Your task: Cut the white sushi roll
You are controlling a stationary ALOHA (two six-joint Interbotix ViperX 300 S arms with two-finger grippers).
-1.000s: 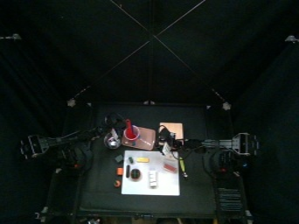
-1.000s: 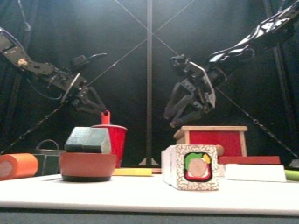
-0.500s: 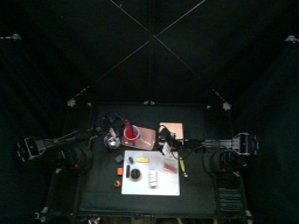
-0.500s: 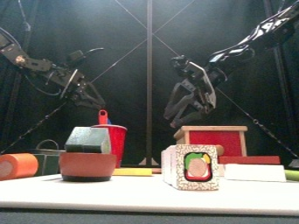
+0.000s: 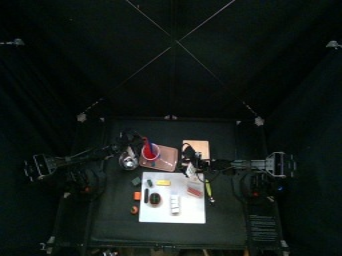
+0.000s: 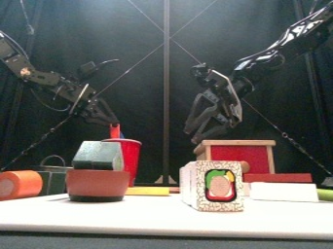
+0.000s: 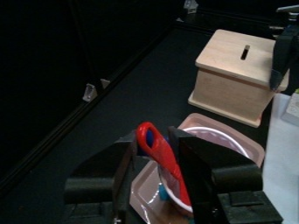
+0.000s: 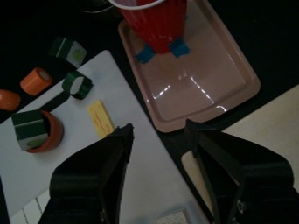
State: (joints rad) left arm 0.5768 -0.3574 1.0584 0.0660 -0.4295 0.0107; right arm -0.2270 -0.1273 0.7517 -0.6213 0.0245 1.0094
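The white sushi roll [image 6: 219, 185] lies on its side on the white board [image 6: 156, 219], colourful-faced with a speckled white wrap; from above the roll [image 5: 177, 205] lies on the board [image 5: 187, 215]. A red cup [image 6: 123, 156] holds a tool with a red handle [image 7: 156, 144]. My left gripper [image 7: 158, 147] is open, its jaws close on either side of that handle; it hangs over the cup [image 5: 130, 155] [image 6: 100, 110]. My right gripper [image 8: 159, 138] is open and empty above the tray's near edge [image 5: 195, 160] [image 6: 208, 112], well back from the roll.
A pink tray [image 8: 222, 83] carries the cup. A slotted wooden box [image 6: 236, 154] stands behind the board. An orange-brown bowl [image 6: 97, 183] with a green piece, an orange piece [image 6: 18, 184], a yellow strip [image 8: 100, 118] and dark-wrapped pieces [image 8: 77, 85] lie nearby.
My left gripper has come down over the red handle and its jaws have narrowed around it. The right arm has not moved.
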